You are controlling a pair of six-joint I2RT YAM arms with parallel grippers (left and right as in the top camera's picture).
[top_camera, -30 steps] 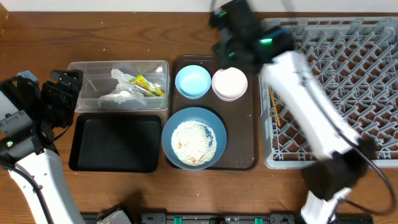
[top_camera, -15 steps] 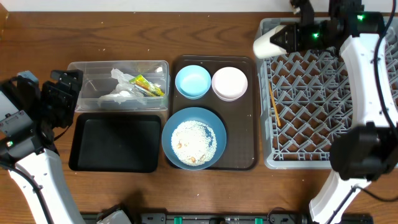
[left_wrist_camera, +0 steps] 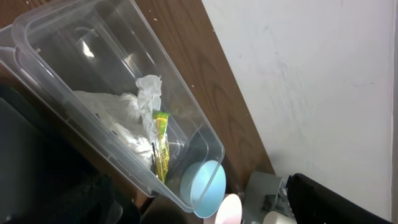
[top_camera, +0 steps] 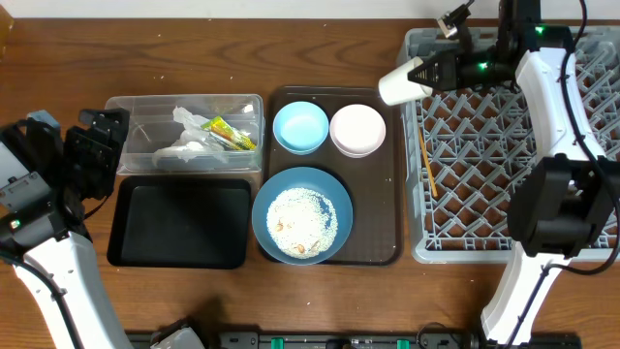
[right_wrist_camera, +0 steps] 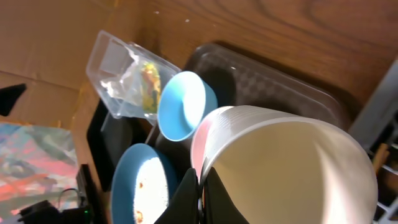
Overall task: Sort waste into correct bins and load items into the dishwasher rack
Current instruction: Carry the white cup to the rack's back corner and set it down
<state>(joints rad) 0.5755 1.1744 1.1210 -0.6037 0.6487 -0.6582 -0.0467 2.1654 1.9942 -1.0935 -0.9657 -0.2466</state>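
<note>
Three bowls (top_camera: 301, 213) on brown tray (top_camera: 384, 199); one white cup (top_camera: 399, 85) in right fingers (right_wrist_camera: 186, 200).

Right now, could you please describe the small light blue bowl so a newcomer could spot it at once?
Find the dark brown tray between the clear tub and the grey rack. The small light blue bowl sits in its far left corner. It is empty and pale blue, unlike the pink bowl beside it and the bigger dark blue bowl holding rice.
</note>
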